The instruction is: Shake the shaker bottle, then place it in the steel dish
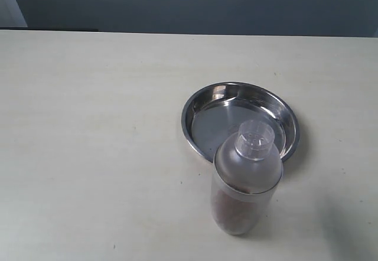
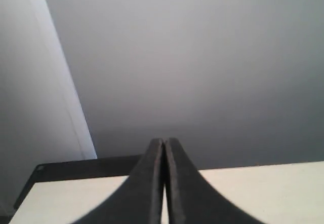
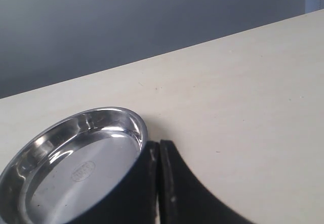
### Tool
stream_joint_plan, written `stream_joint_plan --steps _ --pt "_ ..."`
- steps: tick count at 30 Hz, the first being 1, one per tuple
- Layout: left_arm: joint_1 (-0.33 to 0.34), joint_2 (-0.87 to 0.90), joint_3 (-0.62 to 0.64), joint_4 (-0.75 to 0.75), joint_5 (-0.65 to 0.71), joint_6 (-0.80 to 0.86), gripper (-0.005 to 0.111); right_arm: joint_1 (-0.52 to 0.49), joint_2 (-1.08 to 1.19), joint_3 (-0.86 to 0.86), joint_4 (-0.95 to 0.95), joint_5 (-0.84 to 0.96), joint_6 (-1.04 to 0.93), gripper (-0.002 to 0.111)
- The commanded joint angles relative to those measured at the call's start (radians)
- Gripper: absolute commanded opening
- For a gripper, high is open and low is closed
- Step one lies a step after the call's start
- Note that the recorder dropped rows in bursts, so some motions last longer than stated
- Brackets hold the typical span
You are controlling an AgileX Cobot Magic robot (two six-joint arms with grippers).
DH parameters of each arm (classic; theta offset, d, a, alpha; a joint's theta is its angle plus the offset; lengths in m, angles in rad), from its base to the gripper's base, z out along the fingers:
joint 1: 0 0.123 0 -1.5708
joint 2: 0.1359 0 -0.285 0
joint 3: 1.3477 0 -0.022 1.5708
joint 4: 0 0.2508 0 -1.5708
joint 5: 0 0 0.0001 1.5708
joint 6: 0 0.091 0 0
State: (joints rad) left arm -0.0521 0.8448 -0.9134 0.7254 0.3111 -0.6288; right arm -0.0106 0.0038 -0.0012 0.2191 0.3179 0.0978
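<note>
One shaker bottle (image 1: 247, 181), upright on the bench (image 1: 88, 143), right of middle and toward the near edge, reddish-brown bits inside. One steel dish (image 1: 221, 122) just behind it, part of the near rim hidden by the bottle; touching or apart, impossible to tell. Oval stamp (image 3: 82, 171) on the dish floor, too blurred to read. Two grippers: left gripper (image 2: 164, 145) closed, nothing held; right gripper (image 3: 159, 145) closed, nothing held, well above the bench.

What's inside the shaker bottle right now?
The shaker bottle holds reddish-brown bits in its clear lower part. Its frosted dome hides anything higher up.
</note>
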Motion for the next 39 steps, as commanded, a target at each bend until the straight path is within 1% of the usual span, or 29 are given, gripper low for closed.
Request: stream_joint_plan --steps 1,2,3,4,5,6,7,8,9,10,11,12,13,16,18,20,22,23,25,26,27,30,32,33,34,35,37,39 --pt "-0.079 -0.065 0.068 -0.235 0.059 0.246 0.000 0.002 -0.004 0.001 0.000 -0.010 -0.006 -0.001" --pt "-0.128 -0.114 0.130 -0.436 0.060 0.477 0.000 0.002 -0.004 0.001 0.000 -0.010 -0.006 -0.001" --pt "-0.159 -0.146 0.158 -0.548 0.039 0.666 0.000 0.002 -0.004 0.001 0.000 -0.010 -0.006 -0.001" --pt "-0.181 -0.187 0.164 -0.651 -0.061 0.811 0.000 0.002 -0.004 0.001 0.000 -0.010 -0.006 -0.001" --pt "-0.187 -0.211 0.164 -0.707 -0.161 0.821 0.000 0.002 -0.004 0.001 0.000 -0.010 -0.006 -0.001" --pt "-0.189 -0.268 0.161 -0.848 -0.511 0.776 0.000 0.002 -0.004 0.001 0.000 -0.010 -0.006 -0.001" --pt "-0.189 -0.289 0.161 -0.960 -0.888 0.731 0.000 0.002 -0.004 0.001 0.000 -0.010 -0.006 -0.001" --pt "-0.189 -0.286 0.161 -1.006 -1.024 0.704 0.000 0.002 -0.004 0.001 0.000 -0.010 -0.006 -0.001" --pt "-0.189 -0.262 0.145 -1.026 -1.030 0.690 0.000 0.002 -0.004 0.001 0.000 -0.010 -0.006 -0.001" --pt "-0.189 -0.243 0.131 -0.980 -0.890 0.706 0.000 0.002 -0.004 0.001 0.000 -0.010 -0.006 -0.001" --pt "-0.189 -0.174 0.096 -0.842 -0.551 0.706 0.000 0.002 -0.004 0.001 0.000 -0.010 -0.006 -0.001" --pt "-0.189 -0.128 0.093 -0.766 -0.426 0.677 0.000 0.002 -0.004 0.001 0.000 -0.010 -0.006 -0.001" --pt "-0.189 -0.068 0.119 -0.703 -0.363 0.623 0.000 0.002 -0.004 0.001 0.000 -0.010 -0.006 -0.001" --pt "-0.200 -0.051 0.224 -0.686 -0.477 0.603 0.000 0.002 -0.004 0.001 0.000 -0.010 -0.006 -0.001" --pt "-0.236 -0.065 0.326 -0.649 -0.528 0.598 0.000 0.002 -0.004 0.001 0.000 -0.010 -0.006 -0.001" --pt "-0.276 -0.086 0.439 -0.630 -0.581 0.555 0.000 0.002 -0.004 0.001 0.000 -0.010 -0.006 -0.001" --pt "-0.309 -0.101 0.545 -0.621 -0.681 0.494 0.000 0.002 -0.004 0.001 0.000 -0.010 -0.006 -0.001" --pt "-0.324 -0.105 0.603 -0.596 -0.751 0.478 0.000 0.002 -0.004 0.001 0.000 -0.010 -0.006 -0.001" --pt "-0.342 -0.107 0.702 -0.534 -0.875 0.479 0.000 0.002 -0.004 0.001 0.000 -0.010 -0.006 -0.001" --pt "-0.349 -0.107 0.750 -0.522 -0.907 0.473 0.000 0.002 -0.004 0.001 0.000 -0.010 -0.006 -0.001" --pt "-0.349 -0.105 0.792 -0.532 -0.923 0.471 0.000 0.002 -0.004 0.001 0.000 -0.010 -0.006 -0.001" --pt "-0.349 -0.097 0.891 -0.659 -0.966 0.472 0.000 0.002 -0.004 0.001 0.000 -0.010 -0.006 -0.001" --pt "-0.349 -0.097 0.913 -0.684 -1.010 0.472 0.000 0.002 -0.004 0.001 0.000 -0.010 -0.006 -0.001" --pt "-0.349 -0.097 0.913 -0.672 -0.996 0.471 0.000 0.002 -0.004 0.001 0.000 -0.010 -0.006 -0.001" --pt "-0.349 -0.097 0.913 -0.650 -0.956 0.462 0.000 0.002 -0.004 0.001 0.000 -0.010 -0.006 -0.001" --pt "-0.349 -0.095 0.913 -0.620 -0.944 0.441 0.000 0.002 -0.004 0.001 0.000 -0.010 -0.006 -0.001" --pt "-0.349 -0.081 0.913 -0.549 -0.944 0.375 0.000 0.002 -0.004 0.001 0.000 -0.010 -0.006 -0.001" --pt "-0.349 -0.049 0.913 -0.474 -0.980 0.332 0.000 0.002 -0.004 0.001 0.000 -0.010 -0.006 -0.001"
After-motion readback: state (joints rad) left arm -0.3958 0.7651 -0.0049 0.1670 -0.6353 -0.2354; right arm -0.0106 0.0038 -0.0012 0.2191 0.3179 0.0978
